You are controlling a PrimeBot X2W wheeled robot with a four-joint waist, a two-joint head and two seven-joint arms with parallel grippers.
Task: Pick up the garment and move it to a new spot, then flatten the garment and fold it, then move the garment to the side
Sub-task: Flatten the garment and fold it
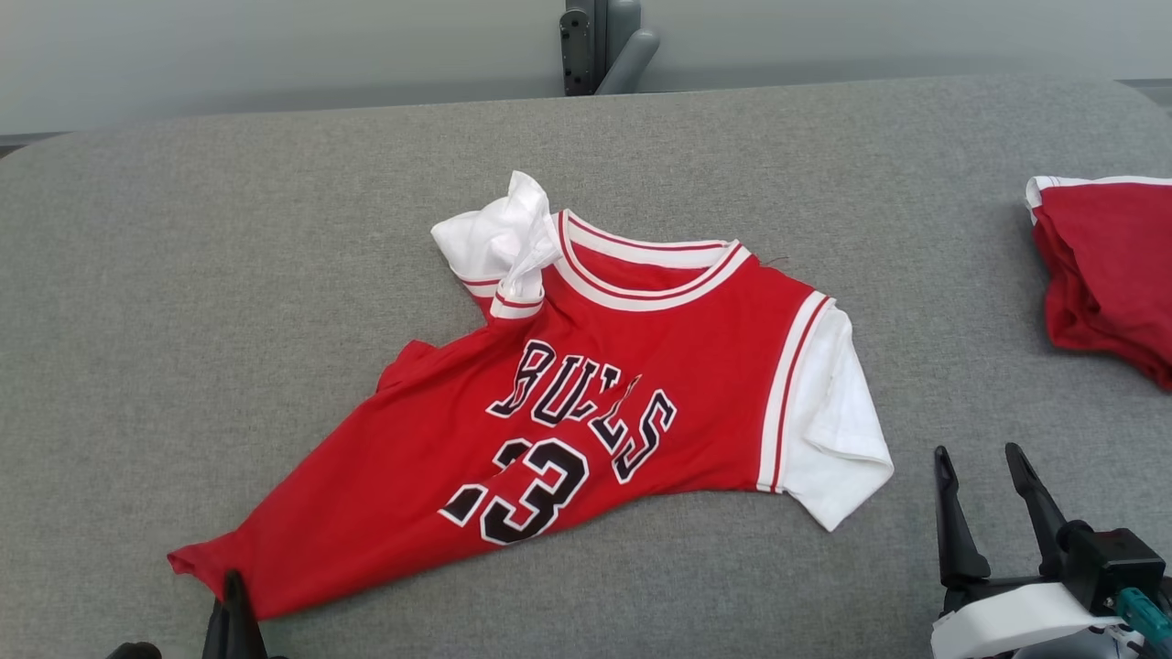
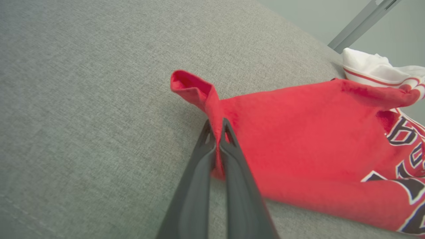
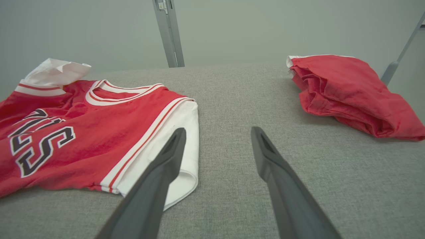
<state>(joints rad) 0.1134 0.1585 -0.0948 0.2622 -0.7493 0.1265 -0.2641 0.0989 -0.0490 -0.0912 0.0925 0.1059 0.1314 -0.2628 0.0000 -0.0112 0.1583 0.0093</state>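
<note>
Left gripper point(image 2: 217, 124): fingers pressed together, clamped on a pinch of red cloth at the bottom corner of the garment point(image 1: 641, 366). The cloth stands up in a small fold just past the fingertips. The fingers come in low over the grey padded surface point(image 1: 275, 229) and point up along the garment's hem side.

Right gripper point(image 3: 218, 130): fingers spread wide, holding nothing. It sits near the garment's white sleeve point(image 1: 838, 430) on the robot's right, fingers pointing toward the far edge; from the head view it is clear of the sleeve.

The garment is a red jersey with white sleeves and a white-and-red striped collar, front side up, in the middle of the surface. It is stretched slantwise toward the left gripper. Lettering across the chest reads "BULLS", black with white edging. The number below ends in 3; a crease breaks up its first digit. The other sleeve point(image 1: 499, 243) is bunched up beside the collar.

A second red garment point(image 1: 1108, 265), folded, lies well apart from the jersey on the robot's right. A grey post point(image 1: 595, 46) stands beyond the jersey's collar.
</note>
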